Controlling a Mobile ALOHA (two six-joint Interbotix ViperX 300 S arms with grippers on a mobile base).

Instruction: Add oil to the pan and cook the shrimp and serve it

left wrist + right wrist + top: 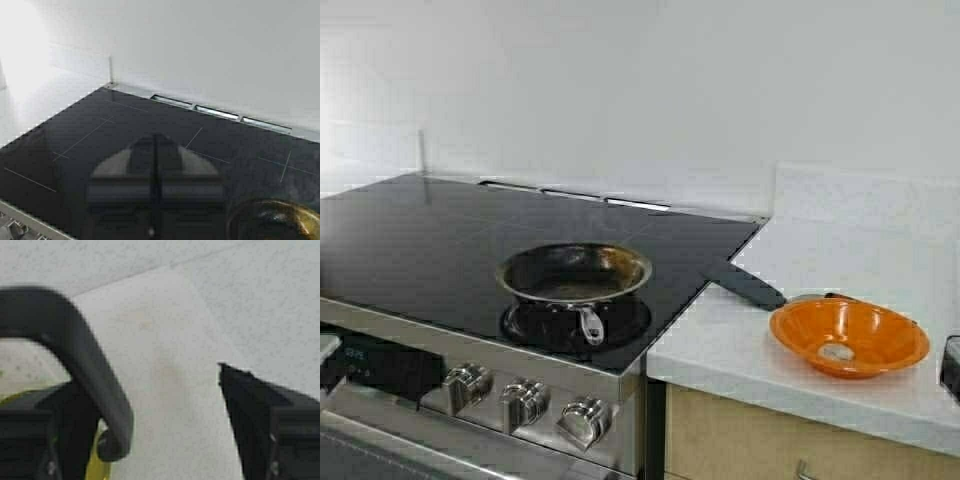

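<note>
Steel pan with a dark inside sits on the black cooktop; pale shrimp waits in an orange bowl on the white countertop. Right claw, spread wide, should straddle the spatula's black handle squarely before clenching. Left claw hangs clenched, empty.

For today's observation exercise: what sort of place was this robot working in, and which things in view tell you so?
Most likely a home-style kitchen. A black glass cooktop with control knobs holds a steel pan, and beside it a white countertop carries an orange bowl.
</note>
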